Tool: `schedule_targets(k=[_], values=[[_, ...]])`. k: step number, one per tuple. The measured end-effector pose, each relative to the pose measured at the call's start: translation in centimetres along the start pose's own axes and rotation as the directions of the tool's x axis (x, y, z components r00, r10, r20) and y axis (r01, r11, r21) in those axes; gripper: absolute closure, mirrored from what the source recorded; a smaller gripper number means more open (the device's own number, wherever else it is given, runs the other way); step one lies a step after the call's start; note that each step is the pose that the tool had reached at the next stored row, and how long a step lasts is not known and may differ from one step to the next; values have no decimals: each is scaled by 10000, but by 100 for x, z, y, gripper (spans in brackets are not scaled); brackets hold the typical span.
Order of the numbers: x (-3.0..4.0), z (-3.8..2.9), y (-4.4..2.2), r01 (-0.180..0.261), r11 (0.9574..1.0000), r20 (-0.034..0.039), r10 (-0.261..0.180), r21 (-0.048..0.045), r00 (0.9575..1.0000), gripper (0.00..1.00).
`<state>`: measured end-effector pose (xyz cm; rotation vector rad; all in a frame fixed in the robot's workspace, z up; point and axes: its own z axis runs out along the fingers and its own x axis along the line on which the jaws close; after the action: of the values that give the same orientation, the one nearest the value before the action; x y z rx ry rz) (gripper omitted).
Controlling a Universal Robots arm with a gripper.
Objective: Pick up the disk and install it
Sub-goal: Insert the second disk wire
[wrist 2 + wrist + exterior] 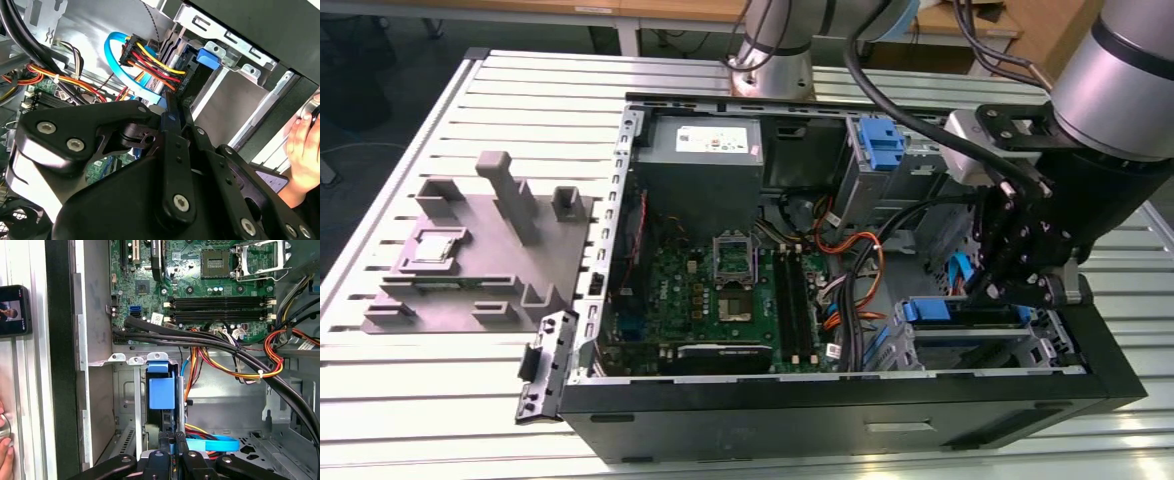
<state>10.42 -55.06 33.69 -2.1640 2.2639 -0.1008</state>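
Gripper (1017,290) is down inside the open PC case (854,410), at the drive bay around 4 o'clock from the motherboard (720,290) in the exterior view. Fingers (165,440) are together, clamped on the disk's (162,390) edge. Disk stands on edge in the bay slot, blue carrier facing up; seating depth is hard to judge. A hand (305,145) rests just outside the case wall.

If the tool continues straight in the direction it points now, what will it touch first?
Most likely the disk's blue frame, which stands on edge in the metal bay directly ahead of the tool. The tool's tips already sit close to the disk's near edge, though depth is hard to judge here.
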Motion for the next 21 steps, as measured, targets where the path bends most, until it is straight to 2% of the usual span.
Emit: schedule_targets(k=[9, 16, 21], values=[[5, 22, 1, -22, 10000, 0, 22, -2, 10000, 84], [-1, 3, 0, -93, 10000, -5, 93, -6, 10000, 84], [-2, 12, 0, -229, 9997, -11, 229, -11, 9997, 84]])
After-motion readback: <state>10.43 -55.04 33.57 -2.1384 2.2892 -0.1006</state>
